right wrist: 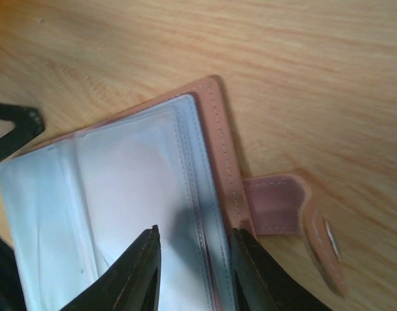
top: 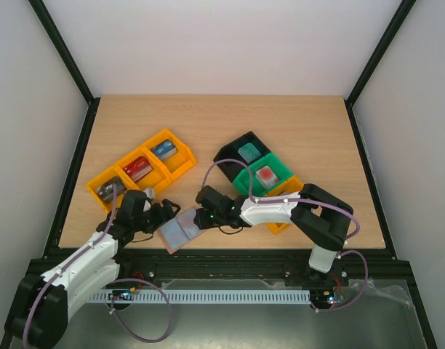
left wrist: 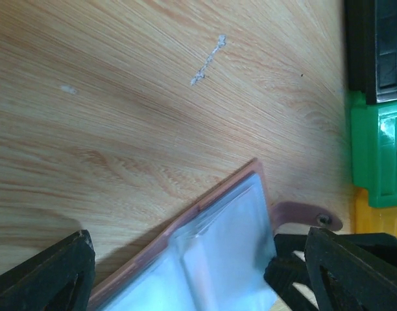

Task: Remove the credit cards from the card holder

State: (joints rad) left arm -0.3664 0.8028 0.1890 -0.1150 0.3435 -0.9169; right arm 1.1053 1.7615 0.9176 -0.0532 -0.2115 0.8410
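1. One open card holder (top: 180,230) lies on the counter (top: 295,123), lower centre of the top view.
2. Left fingers (left wrist: 56,272) spread wide beside it.
3. Right fingers (right wrist: 133,278) narrow over its pale page; grip unclear.

White arms (top: 270,209), black joints (top: 326,218), purple cables (top: 169,309)

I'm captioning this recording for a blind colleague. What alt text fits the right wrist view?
An open card holder, pink-brown outside and pale blue-grey inside, lies on a wooden table, its studded strap sticking out to the right. The right gripper is at the bottom edge, jaws apart over the holder's stitched inner seam.
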